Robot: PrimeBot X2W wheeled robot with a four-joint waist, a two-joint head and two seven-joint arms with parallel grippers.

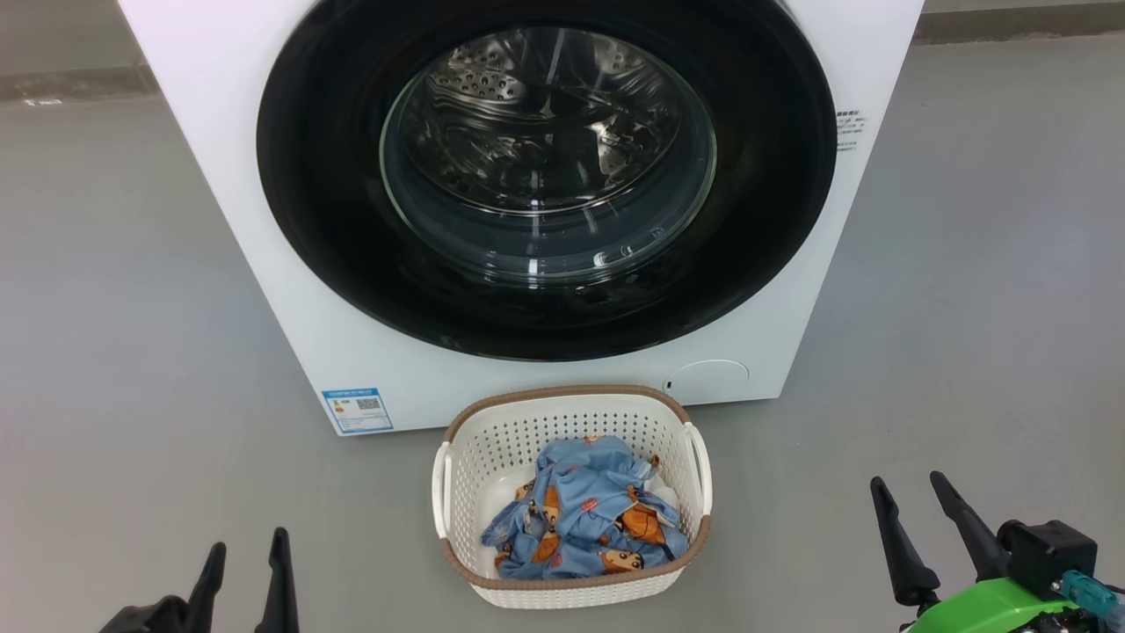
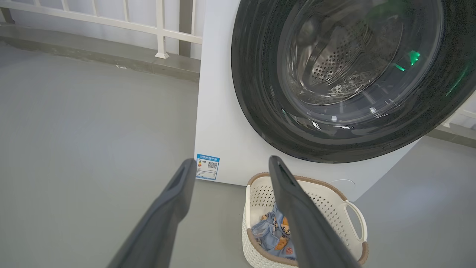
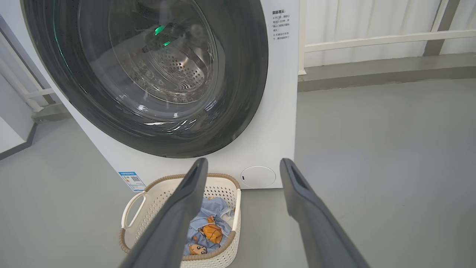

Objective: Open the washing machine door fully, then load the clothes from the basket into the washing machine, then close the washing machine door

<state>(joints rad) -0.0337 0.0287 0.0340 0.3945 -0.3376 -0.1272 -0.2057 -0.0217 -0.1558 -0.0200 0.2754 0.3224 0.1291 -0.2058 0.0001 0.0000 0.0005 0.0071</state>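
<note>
The white washing machine (image 1: pixel 220 176) stands ahead with its round black-rimmed door (image 1: pixel 334 229) shut flat against the front, the steel drum visible through the glass. On the floor right before it sits the cream basket (image 1: pixel 492 457) holding the light blue clothes (image 1: pixel 584 514) with orange-brown figures. My left gripper (image 1: pixel 248 549) hangs open at the lower left, well left of the basket. At the lower right my right gripper (image 1: pixel 910 488) is open too, clear of the basket. Both hold nothing. The wrist views show the door (image 2: pixel 260 111) (image 3: pixel 238 111), the basket (image 2: pixel 334 201) (image 3: pixel 156 201) and the clothes (image 2: pixel 269 232) (image 3: pixel 217 216).
Grey floor (image 1: pixel 967 308) spreads to both sides of the machine. A white railing (image 2: pixel 160 29) on a low kerb runs behind it, also seen as railing (image 3: pixel 372 39) on the right. A blue energy label (image 1: pixel 356 410) and round service cap (image 1: pixel 707 382) mark the machine's lower front.
</note>
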